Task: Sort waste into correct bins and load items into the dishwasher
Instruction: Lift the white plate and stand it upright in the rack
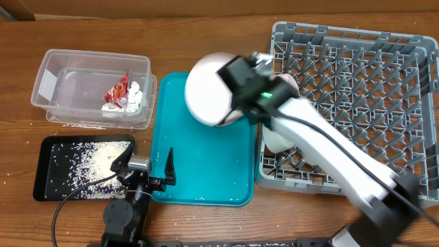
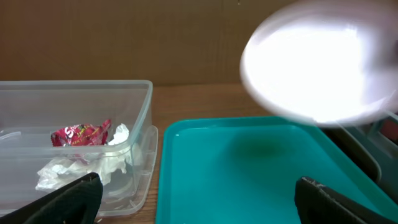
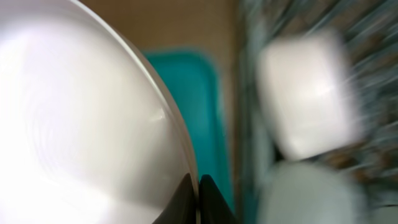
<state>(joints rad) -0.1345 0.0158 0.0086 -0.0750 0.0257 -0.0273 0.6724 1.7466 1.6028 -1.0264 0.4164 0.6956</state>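
My right gripper (image 3: pixel 198 186) is shut on the rim of a white plate (image 1: pixel 209 89) and holds it in the air over the right part of the teal tray (image 1: pixel 199 171), next to the grey dishwasher rack (image 1: pixel 357 75). The plate fills the left of the right wrist view (image 3: pixel 81 118) and shows blurred in the left wrist view (image 2: pixel 317 68). Two white cups (image 3: pixel 308 93) sit in the rack's left side. My left gripper (image 2: pixel 199 193) is open and empty, raised over the tray's near left corner.
A clear plastic bin (image 1: pixel 96 86) at the left holds a red wrapper (image 1: pixel 118 90) and crumpled white tissue (image 1: pixel 134 99). A black tray (image 1: pixel 79 165) with scattered rice lies in front of it. A few rice grains lie on the teal tray's front edge.
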